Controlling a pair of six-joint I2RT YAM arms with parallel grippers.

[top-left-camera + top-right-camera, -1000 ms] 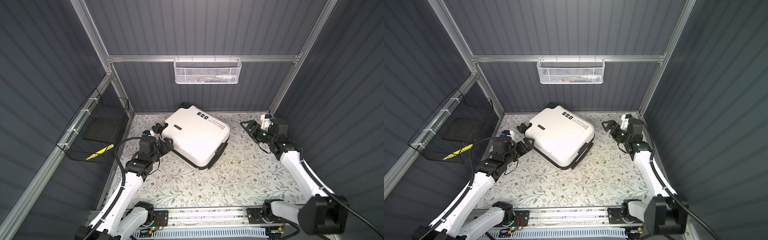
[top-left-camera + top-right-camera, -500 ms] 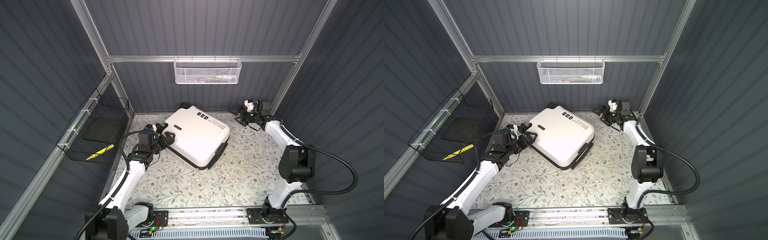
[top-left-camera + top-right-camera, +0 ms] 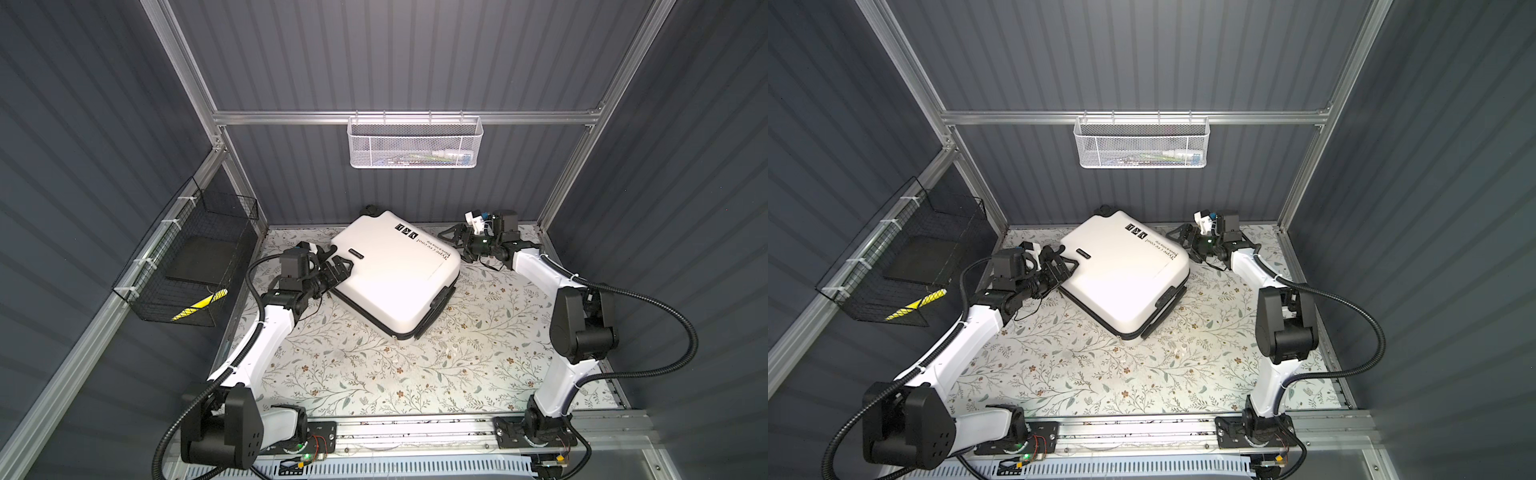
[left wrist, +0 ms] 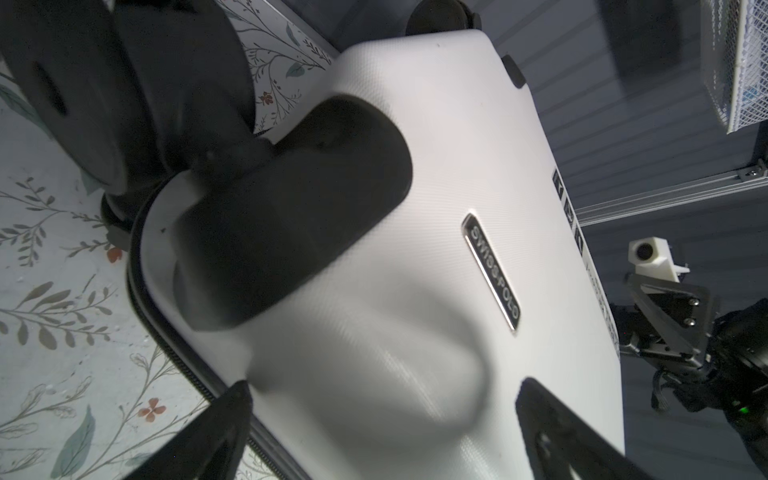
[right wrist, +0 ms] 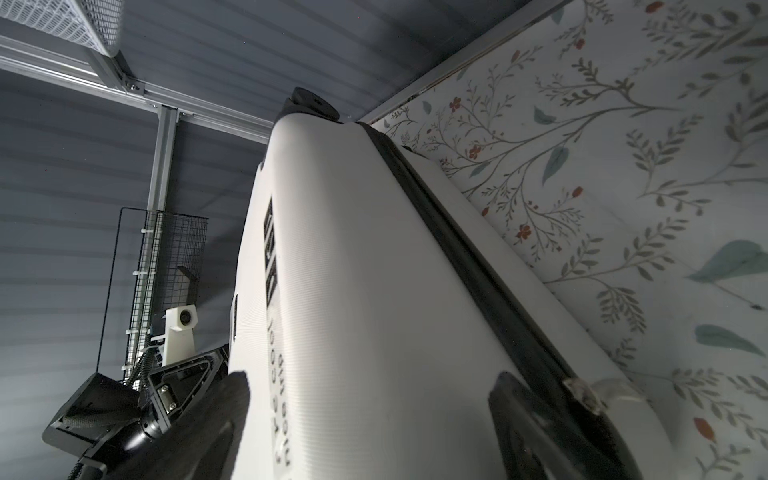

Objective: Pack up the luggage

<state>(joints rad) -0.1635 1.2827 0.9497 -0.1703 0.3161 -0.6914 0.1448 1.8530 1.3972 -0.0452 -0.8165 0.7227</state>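
Observation:
The luggage [image 3: 395,274] [image 3: 1125,270], a white hard-shell suitcase with black script and small logos, lies flat and closed on the floral mat near the back wall. My left gripper [image 3: 338,266] [image 3: 1066,266] is at its left edge beside a black wheel [image 4: 291,216]. In the left wrist view this gripper [image 4: 382,395] stands open with the white shell [image 4: 436,145] between its fingers. My right gripper [image 3: 451,237] [image 3: 1180,240] is at the case's far right corner. It is open [image 5: 372,386], one finger over the lid [image 5: 353,291] and one by the black zipper [image 5: 457,249].
A white mesh basket [image 3: 413,143] [image 3: 1142,143] hangs on the back rail above the case. A black wire basket [image 3: 191,266] [image 3: 905,266] on the left wall holds a dark flat thing and a yellow-black striped item. The floral mat [image 3: 415,365] spreads in front of the case.
My right arm has swung from the right side round to the case's far right corner. My left gripper has moved in against the case's left edge. The case has not moved.

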